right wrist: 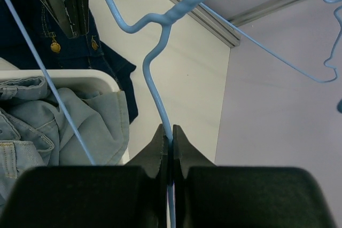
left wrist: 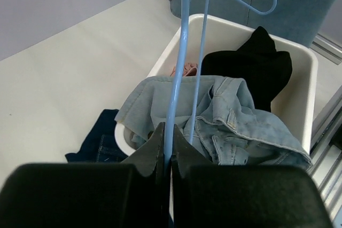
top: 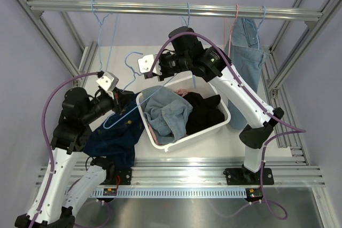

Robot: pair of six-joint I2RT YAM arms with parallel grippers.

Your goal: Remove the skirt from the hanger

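Observation:
The dark blue denim skirt [top: 113, 138] is draped down left of the white basket [top: 226, 111]; it also shows in the left wrist view [left wrist: 99, 138] and in the right wrist view [right wrist: 51, 4]. I cannot tell whether it is still hooked on the blue wire hanger [top: 131, 110]. My left gripper [top: 124, 101] is shut on one wire of that hanger [left wrist: 179, 57], above the basket. My right gripper [top: 141, 68] is shut on one wire of the hanger, just below the twist. The hanger is held between both grippers over the basket's left end.
The basket [left wrist: 299, 110] holds light blue denim [top: 168, 113] and a black garment [top: 206, 111]. A light denim garment [top: 246, 57] hangs from the metal rail [top: 171, 9] at the right. Bare blue hangers [top: 107, 30] and a pink one [top: 236, 17] hang from the rail.

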